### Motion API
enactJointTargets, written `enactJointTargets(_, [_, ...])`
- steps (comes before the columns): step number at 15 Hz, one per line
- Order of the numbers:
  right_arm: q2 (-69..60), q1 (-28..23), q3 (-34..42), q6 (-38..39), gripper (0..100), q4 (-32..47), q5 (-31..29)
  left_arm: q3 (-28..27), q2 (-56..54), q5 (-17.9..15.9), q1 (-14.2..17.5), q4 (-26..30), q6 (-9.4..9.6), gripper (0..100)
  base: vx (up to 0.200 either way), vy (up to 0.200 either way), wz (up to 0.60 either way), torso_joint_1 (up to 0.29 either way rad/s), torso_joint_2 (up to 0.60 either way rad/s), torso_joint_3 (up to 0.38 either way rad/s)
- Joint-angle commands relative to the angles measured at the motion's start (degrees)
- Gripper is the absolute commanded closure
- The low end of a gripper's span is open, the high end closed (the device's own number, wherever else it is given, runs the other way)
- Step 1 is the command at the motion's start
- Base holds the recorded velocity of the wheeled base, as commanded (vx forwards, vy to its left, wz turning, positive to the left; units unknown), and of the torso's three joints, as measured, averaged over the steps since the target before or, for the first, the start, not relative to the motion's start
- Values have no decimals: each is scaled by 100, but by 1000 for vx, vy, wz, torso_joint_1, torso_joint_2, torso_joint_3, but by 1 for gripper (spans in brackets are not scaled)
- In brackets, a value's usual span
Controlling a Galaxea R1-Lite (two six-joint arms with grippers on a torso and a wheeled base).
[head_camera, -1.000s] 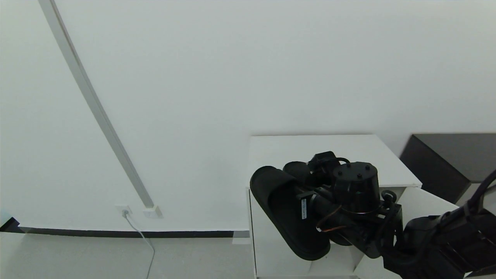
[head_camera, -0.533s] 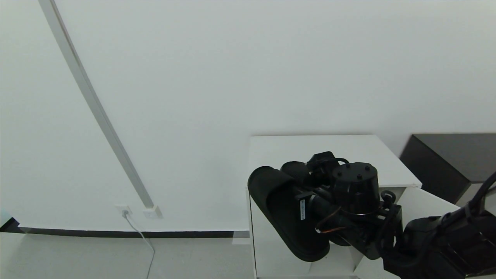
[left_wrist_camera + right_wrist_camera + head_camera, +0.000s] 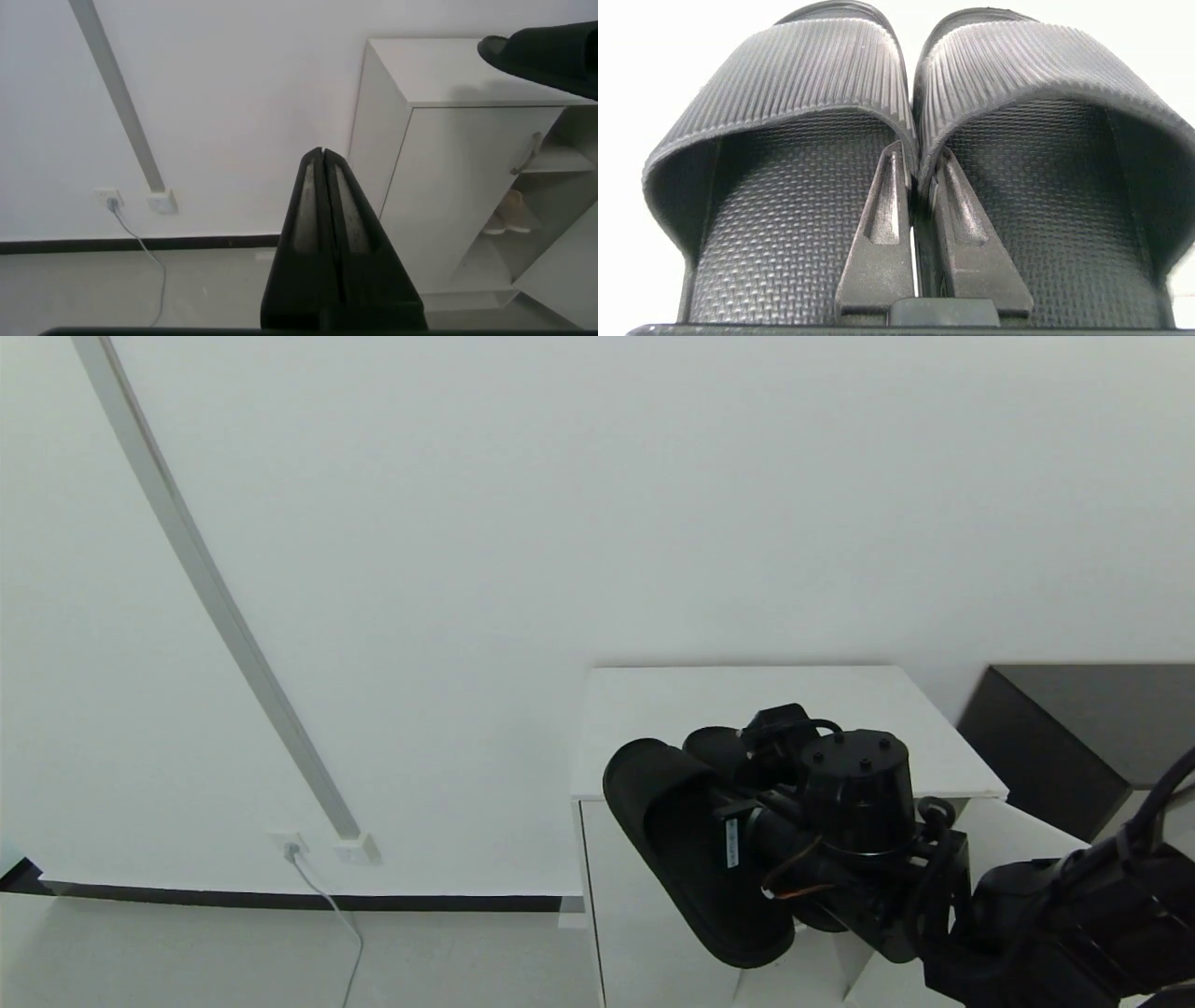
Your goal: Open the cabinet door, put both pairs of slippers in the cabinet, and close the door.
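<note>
My right gripper (image 3: pixel 918 219) is shut on a pair of black slippers (image 3: pixel 915 168), one finger inside each strap, pinching their inner edges together. In the head view the black slippers (image 3: pixel 695 854) hang in front of the white cabinet (image 3: pixel 747 709), level with its top, and my right gripper (image 3: pixel 747 835) is to the right of them. The cabinet (image 3: pixel 439 168) stands against the wall with its door swung open on the far side, and a light-coloured pair of slippers (image 3: pixel 512 213) rests on a middle shelf inside. My left gripper (image 3: pixel 322 201) is shut with nothing in it, held off to the cabinet's left.
A dark box-like unit (image 3: pixel 1083 728) stands right of the cabinet. A grey trunking strip (image 3: pixel 205 588) runs diagonally down the white wall to a socket (image 3: pixel 294 845) with a cable (image 3: pixel 341 924) trailing to the floor. Open floor lies left of the cabinet.
The head view has shifted a little, so wall and cabinet sit slightly left and lower. My right gripper still holds the black slippers in about the same place.
</note>
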Motion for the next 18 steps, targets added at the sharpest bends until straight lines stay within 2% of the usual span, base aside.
enactJointTargets(1, [125, 18, -10, 1, 100, -9, 7, -6, -1, 0, 2, 0, 1, 100, 0, -200, 0, -2, 2, 2])
enactJointTargets(13, [-244, -61, 298, 10, 100, -97, 16, -6, -1, 0, 2, 0, -17, 100, 0, -200, 0, 2, 3, 2])
enactJointTargets(18, [-754, 246, 930, 36, 100, -97, 95, -6, -1, 0, 2, 0, -17, 100, 0, 0, 0, 0, 0, 0])
